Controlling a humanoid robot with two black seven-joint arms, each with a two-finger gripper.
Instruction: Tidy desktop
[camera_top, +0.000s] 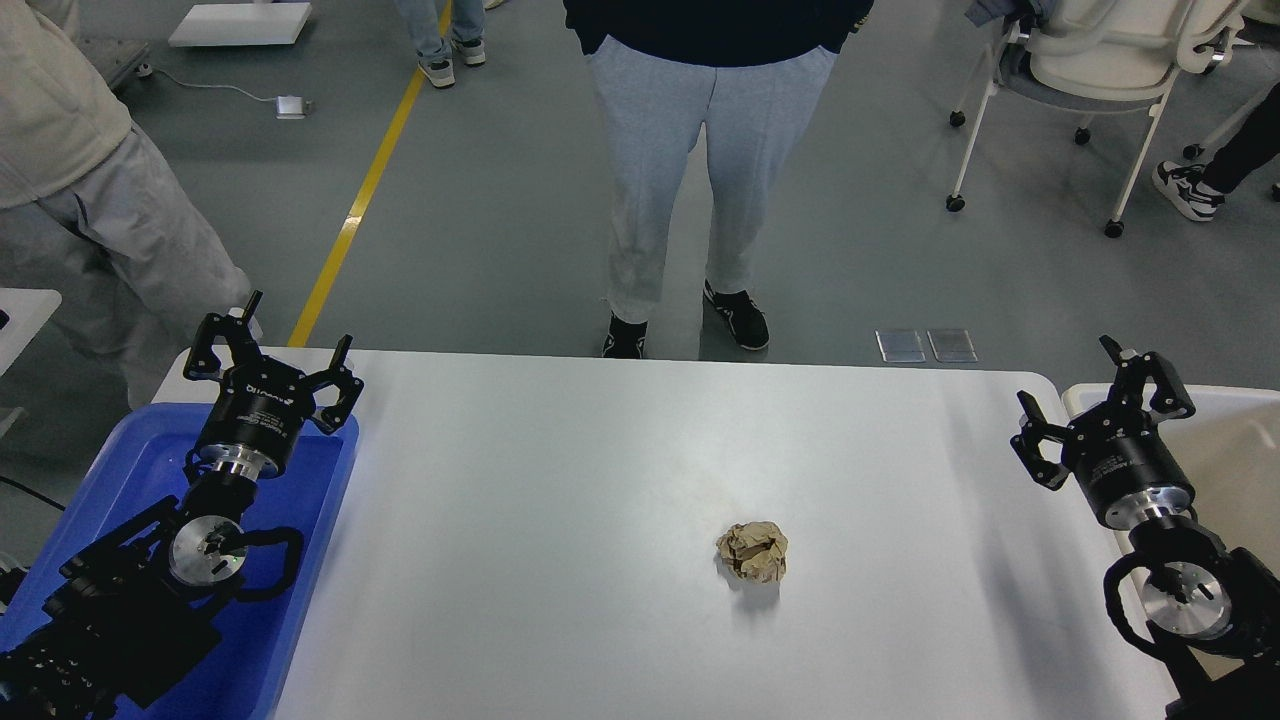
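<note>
The white desktop (600, 470) fills the middle of the head view. A crumpled ball of brown paper (752, 552) lies on it, right of centre and towards the near edge. My left gripper (295, 322) is open and empty, raised over the far end of the blue tray (290, 610) at the left. My right gripper (1068, 372) is open and empty, held over the desktop's right edge beside the off-white bin (1235, 460). Both grippers are well away from the paper ball.
A person in grey trousers (690, 150) stands just behind the table's far edge. Another person (90, 200) is at the far left. An office chair (1090, 70) stands at the back right. A yellow floor line (365, 190) runs behind the table.
</note>
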